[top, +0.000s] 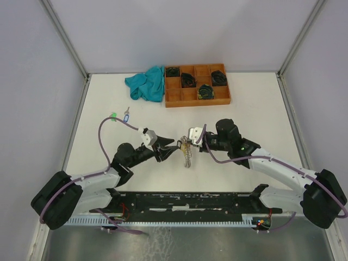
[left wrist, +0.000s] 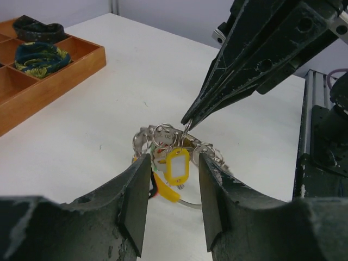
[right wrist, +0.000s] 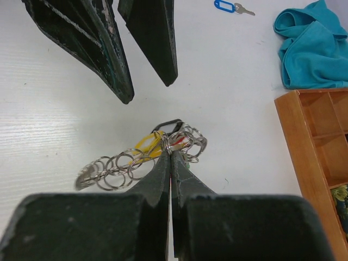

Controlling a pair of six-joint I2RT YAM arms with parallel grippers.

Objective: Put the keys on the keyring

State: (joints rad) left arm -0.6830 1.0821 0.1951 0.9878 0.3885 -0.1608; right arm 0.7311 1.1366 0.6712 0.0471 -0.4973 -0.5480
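Note:
A bunch of keys [top: 186,151] on small silver rings is held up over the table's middle, with a chain of rings [right wrist: 111,166] trailing from it. My right gripper [right wrist: 170,154] is shut on one small ring at the top of the bunch; its tip also shows in the left wrist view [left wrist: 187,120]. My left gripper [left wrist: 173,161] is open, its fingers on either side of the yellow-tagged key [left wrist: 177,166], not touching it. The keyring's yellow segment [left wrist: 166,192] and thin silver loop [left wrist: 191,203] hang under the bunch. A blue-tagged key [right wrist: 225,6] and a green-tagged key [top: 113,116] lie apart at the far left.
An orange-brown tray [top: 173,100] with black coiled bundles stands at the back. A teal cloth [top: 147,83] lies left of it. The two grippers' tips are very close together over the bunch. A black rail [top: 190,202] runs along the near edge.

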